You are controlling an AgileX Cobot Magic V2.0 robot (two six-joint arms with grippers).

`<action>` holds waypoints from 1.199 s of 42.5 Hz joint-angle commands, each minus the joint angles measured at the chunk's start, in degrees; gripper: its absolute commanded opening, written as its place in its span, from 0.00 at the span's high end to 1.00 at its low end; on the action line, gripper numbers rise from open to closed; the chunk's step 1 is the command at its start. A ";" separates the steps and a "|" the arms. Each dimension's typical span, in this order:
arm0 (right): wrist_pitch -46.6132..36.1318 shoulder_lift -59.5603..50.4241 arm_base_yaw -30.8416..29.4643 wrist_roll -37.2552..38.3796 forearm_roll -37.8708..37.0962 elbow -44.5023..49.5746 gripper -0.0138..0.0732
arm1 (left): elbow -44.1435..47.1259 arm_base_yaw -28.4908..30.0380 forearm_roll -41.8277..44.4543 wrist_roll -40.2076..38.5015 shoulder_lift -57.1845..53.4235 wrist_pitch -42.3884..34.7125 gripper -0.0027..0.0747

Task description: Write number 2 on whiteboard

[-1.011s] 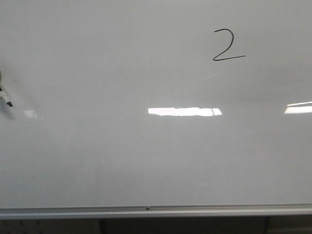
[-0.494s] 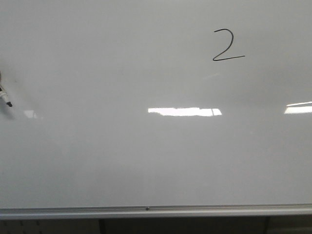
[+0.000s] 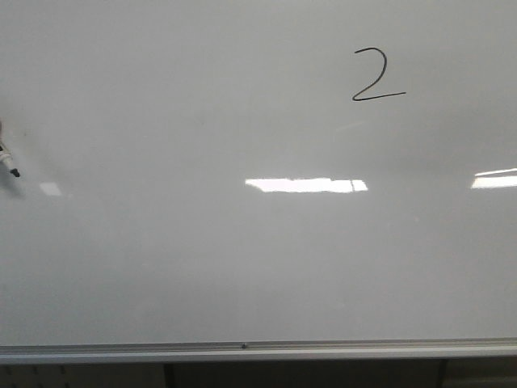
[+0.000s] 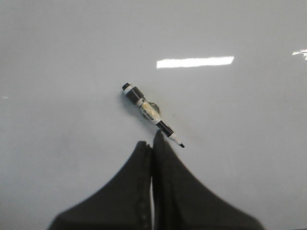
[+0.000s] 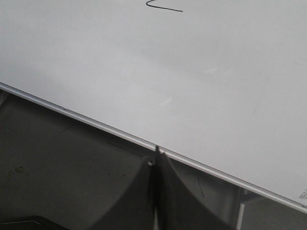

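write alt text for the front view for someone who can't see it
A black number 2 is drawn at the upper right of a glossy whiteboard. A marker tip pokes in at the left edge.

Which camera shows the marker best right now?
The left wrist view: the whole marker lies on the whiteboard, cap off, just beyond the shut left gripper. The front view catches only its tip at the left edge. The right wrist view misses it.

marker (image 4: 152,114) obstructs whiteboard (image 3: 202,267) left edge.
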 commanded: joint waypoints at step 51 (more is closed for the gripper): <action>-2.96 0.13 -0.25 0.04 -1.82 -1.37 0.92 | 27.00 0.08 -0.23 -0.18 -16.45 -31.18 0.99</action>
